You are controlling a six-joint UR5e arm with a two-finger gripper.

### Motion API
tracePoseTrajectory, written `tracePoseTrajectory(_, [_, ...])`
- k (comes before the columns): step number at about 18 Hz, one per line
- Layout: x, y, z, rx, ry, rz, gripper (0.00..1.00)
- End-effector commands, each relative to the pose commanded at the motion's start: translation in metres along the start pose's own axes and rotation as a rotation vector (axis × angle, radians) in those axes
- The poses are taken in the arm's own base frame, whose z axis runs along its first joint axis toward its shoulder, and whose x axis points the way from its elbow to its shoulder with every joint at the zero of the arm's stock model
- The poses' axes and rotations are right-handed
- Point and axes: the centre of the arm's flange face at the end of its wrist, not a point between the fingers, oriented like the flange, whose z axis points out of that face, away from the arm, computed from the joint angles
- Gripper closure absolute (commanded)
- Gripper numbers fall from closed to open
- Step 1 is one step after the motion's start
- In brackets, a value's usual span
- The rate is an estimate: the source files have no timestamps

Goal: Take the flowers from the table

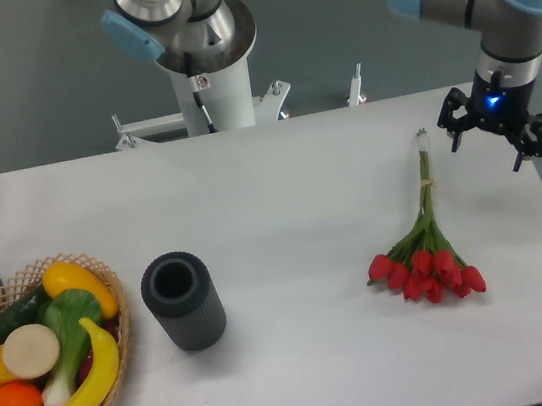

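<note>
Your red tulips [425,267] lie flat on the white worktop [282,211], toward its right side, with the blooms near you and the thin stems pointing away. Your end effector [496,136] hangs just right of the stem tips, its fingers spread apart and holding nothing.

The flowers [425,254] are lying on the table [280,192], the gripper [486,143] hovering open beside their stem ends.
</note>
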Motion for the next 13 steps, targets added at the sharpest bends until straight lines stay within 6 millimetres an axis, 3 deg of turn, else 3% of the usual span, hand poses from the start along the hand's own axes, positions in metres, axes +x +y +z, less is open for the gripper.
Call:
tracePoseTrajectory(5, [0.006, -0.006, 0.010, 0.059, 0.003, -0.104, 0.00])
tracePoseTrajectory(13, [0.027, -0.011, 0.049, 0.085, -0.006, -0.229, 0.00])
